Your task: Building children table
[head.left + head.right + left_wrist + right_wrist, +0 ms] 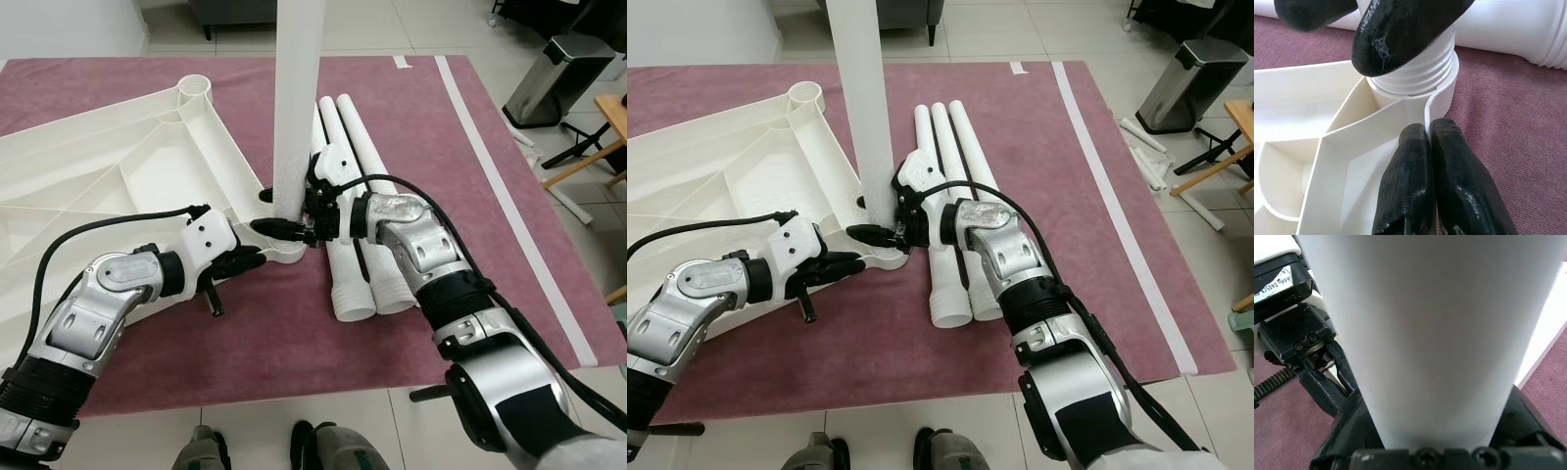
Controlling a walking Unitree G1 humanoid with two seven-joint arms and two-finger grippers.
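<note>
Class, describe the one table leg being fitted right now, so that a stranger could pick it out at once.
On the maroon rug lies an upturned white tabletop. At its near corner socket stands a white leg, held by the right claw. Unlike the three legs lying flat beside it, it stands upright.

Tabletop (118, 176) lay upturned on rug (294, 343), left; upright leg (296, 108) in its near-right corner socket; three spare legs (367, 225) lay right.

Upright legs: we count one (296, 98)
Legs lying on the rug: we count three (945, 196)
Tabletops: one, underside up (118, 176)
Rugs: one (490, 294)
Bins: one (554, 78)
</note>
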